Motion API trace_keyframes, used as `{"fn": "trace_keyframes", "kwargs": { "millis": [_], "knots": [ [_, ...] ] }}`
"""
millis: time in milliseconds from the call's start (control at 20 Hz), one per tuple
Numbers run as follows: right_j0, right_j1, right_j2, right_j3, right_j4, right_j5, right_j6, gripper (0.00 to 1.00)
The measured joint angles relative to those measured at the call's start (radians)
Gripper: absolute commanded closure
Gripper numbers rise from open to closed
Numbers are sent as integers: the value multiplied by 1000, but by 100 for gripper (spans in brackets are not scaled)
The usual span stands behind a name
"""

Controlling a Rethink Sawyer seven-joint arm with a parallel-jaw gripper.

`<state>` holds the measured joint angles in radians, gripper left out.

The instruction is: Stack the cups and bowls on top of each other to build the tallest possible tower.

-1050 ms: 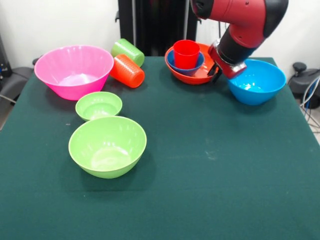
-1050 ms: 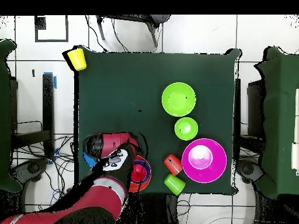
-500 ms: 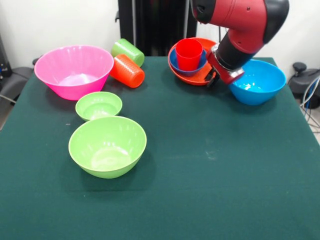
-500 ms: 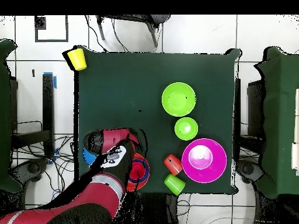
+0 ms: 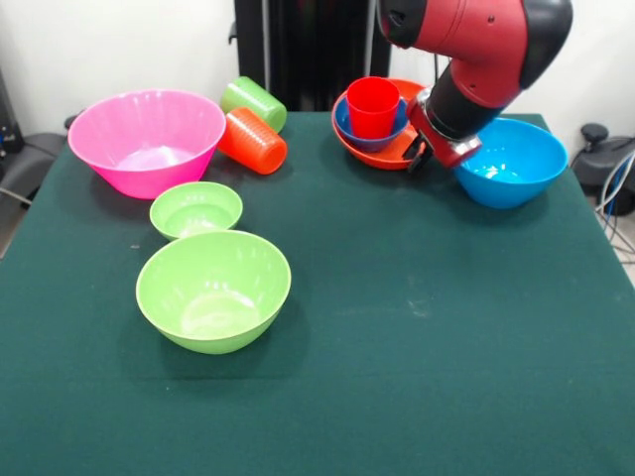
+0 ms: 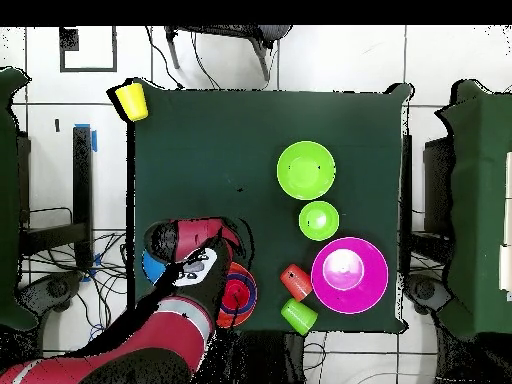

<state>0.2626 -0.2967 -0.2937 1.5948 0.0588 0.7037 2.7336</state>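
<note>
- Pink bowl [image 5: 147, 139]: upright on the table, well to the left of the gripper [image 5: 421, 154] in the front view. Glossy thin plastic; judged light, stiff and slippery. Widest piece, so a rim pinch is the only practical hold.
- Small green bowl [image 5: 195, 208] and large green bowl [image 5: 213, 289]: upright, far left of and nearer the camera than the gripper. Judged light; take by the rim wall.
- Green cup [image 5: 253, 102] and orange cup [image 5: 253, 140]: lying on their sides, touching, left of the gripper. They may roll if nudged; grip across the tapered body.
- Tower [image 5: 382, 124]: orange bowl [image 5: 399, 147] as base, small dark blue bowl [image 5: 369, 130] inside it, red cup [image 5: 373, 106] upright on top. It appears tilted; the gripper sits at its right rim.
- Gripper: low at the orange bowl's edge, and seemingly gripping it, but whether it is clamped cannot be told.
- Blue bowl [image 5: 510, 161]: upright, just right of the gripper.
- Yellow cup [image 6: 132, 100]: overhead view only, at the table's far corner, well away from the gripper.
</note>
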Motion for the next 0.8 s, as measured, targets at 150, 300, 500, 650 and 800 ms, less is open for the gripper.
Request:
{"fn": "trace_keyframes", "kwargs": {
  "millis": [150, 300, 500, 650, 800],
  "knots": [
    [0, 0, 0, 0, 0, 1, 0, 100],
    [1, 0, 0, 0, 0, 1, 0, 100],
    [5, -6, -1, 0, 0, 23, 0, 100],
    [8, -13, -2, 0, 0, 39, 0, 100],
    [11, -31, -2, -5, 0, 58, 0, 100]
  ]
}}
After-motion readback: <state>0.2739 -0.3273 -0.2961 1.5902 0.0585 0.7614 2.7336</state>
